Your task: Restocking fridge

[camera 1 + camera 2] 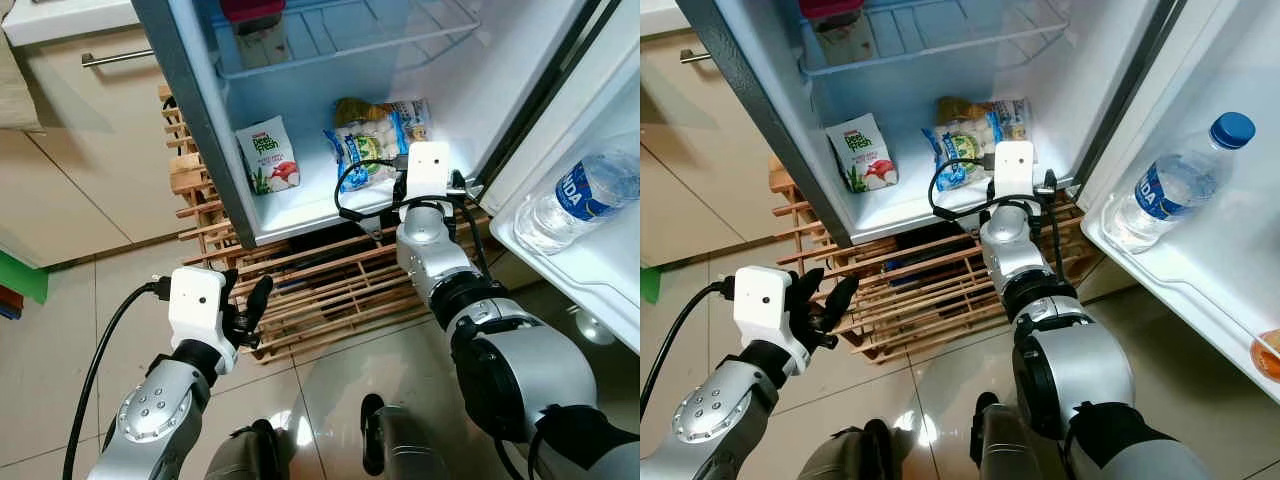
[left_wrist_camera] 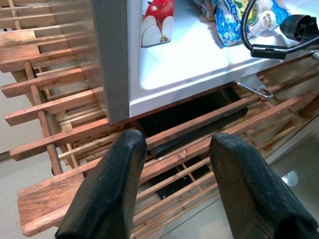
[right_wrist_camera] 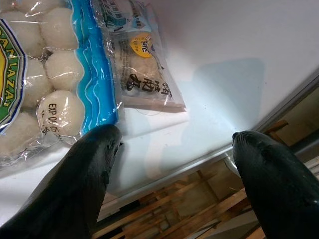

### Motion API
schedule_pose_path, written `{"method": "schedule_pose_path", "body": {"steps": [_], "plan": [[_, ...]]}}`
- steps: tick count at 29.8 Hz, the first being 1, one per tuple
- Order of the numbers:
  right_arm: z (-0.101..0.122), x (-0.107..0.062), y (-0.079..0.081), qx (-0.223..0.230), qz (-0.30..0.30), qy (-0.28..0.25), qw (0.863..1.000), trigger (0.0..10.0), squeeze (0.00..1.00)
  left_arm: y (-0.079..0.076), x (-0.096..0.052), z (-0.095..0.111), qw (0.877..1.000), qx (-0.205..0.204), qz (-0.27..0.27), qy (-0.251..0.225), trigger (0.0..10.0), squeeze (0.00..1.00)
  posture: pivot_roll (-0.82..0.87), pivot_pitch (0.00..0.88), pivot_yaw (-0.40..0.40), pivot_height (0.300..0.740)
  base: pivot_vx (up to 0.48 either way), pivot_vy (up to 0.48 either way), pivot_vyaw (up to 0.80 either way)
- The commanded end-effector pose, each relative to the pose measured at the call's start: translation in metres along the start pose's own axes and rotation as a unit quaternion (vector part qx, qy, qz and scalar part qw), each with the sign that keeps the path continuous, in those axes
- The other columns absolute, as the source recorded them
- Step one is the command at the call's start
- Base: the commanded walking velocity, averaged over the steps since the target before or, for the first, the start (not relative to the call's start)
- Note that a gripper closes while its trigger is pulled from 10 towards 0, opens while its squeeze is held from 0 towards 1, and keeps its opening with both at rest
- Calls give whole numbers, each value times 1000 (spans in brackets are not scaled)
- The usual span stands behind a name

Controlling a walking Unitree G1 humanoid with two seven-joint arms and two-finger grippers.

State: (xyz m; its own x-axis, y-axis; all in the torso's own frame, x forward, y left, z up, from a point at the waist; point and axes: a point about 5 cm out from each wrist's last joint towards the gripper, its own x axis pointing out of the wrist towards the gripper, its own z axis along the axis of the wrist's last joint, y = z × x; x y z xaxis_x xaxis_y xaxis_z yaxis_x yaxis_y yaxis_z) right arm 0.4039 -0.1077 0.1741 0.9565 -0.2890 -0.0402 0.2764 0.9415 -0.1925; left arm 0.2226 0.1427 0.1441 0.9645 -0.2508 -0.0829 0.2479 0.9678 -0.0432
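Right claw (image 3: 172,144) spread at fridge floor (image 3: 219,64) lip beside fishball bag (image 3: 45,84), left claw (image 2: 172,149) spread, empty

Counts at the open fridge

On the fridge floor (image 1: 300,205): one juice carton (image 1: 268,155), one blue bag of white balls (image 1: 372,145), and one smaller clear packet (image 3: 130,59) beside it. One jar with a red lid (image 1: 255,25) stands on the single wire shelf (image 1: 340,35) above. One water bottle (image 1: 580,195) stands in the door rack (image 1: 585,270). One wooden pallet (image 1: 310,285) sits under the fridge. Two grippers, left (image 1: 245,310) and right (image 3: 174,144), with two black fingers (image 2: 107,194) each.
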Motion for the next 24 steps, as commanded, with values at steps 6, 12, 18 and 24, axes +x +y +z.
{"method": "schedule_pose_path", "body": {"steps": [6, 12, 18, 24], "plan": [[-9, -6, 11, 8, 19, 14, 1000, 10000, 0, 0, -4, -5, 1000, 2, 6, 14, 10000, 0, -57, 296, -15, 736, 0, 0, 0], [-17, -9, 12, 6, 25, 27, 999, 10000, 0, -1, -3, -5, 1000, 0, 5, 11, 10000, 0, -60, 292, -16, 736, 0, 0, 0], [-17, -8, 11, -6, 31, 25, 999, 10000, 0, -3, -3, -5, 1000, -2, 5, 10, 10000, 0, -63, 287, -18, 736, 0, 0, 0], [-18, -4, 4, -33, 43, 19, 998, 10000, 0, -5, -1, -5, 1000, -5, 3, 8, 10000, 0, -66, 285, -19, 736, 0, 0, 0]]}}
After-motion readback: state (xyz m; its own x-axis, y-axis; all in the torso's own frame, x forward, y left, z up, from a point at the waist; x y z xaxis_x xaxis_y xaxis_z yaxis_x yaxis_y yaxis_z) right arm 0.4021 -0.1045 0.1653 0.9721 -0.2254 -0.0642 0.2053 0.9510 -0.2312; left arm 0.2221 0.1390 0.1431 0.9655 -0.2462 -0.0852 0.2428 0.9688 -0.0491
